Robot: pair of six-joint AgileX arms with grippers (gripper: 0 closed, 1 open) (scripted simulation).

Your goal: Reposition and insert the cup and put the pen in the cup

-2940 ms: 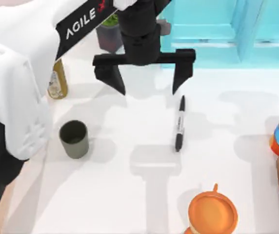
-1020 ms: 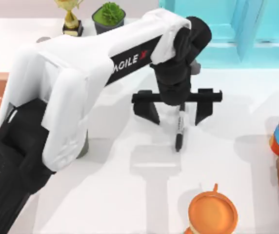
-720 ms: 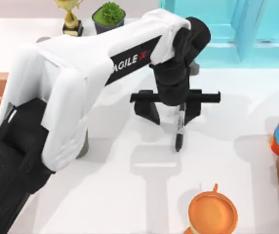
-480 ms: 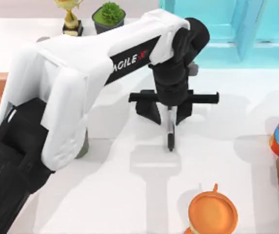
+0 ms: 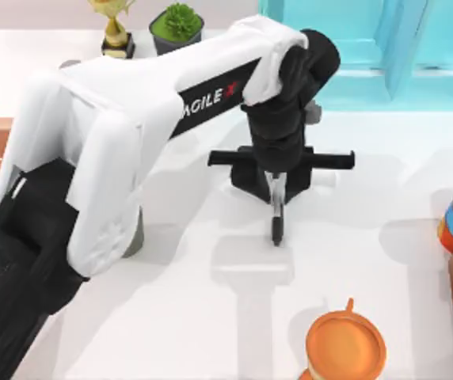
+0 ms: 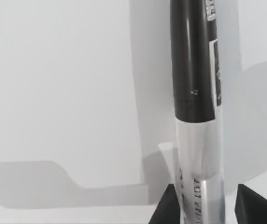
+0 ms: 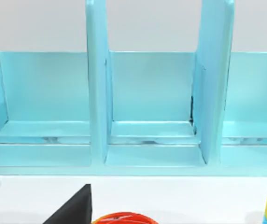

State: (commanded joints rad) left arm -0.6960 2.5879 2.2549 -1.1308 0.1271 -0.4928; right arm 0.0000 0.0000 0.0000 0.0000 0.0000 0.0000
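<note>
We see bright, even light; soft grey shadows fall across the white table (image 5: 171, 317) beneath our left arm (image 5: 131, 119).

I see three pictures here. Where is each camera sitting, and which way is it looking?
Top view: above the table, looking down; the white left arm reaches to mid-table, its left tool shut on the slim black-capped white marker pen.
Left wrist view: on the left arm's wrist, looking along that pen at the white table; black fingertips show.
Right wrist view: on the right arm's wrist, facing the turquoise divided rack.
Top and left wrist views share the pen; top and right wrist views share the rack.
</note>
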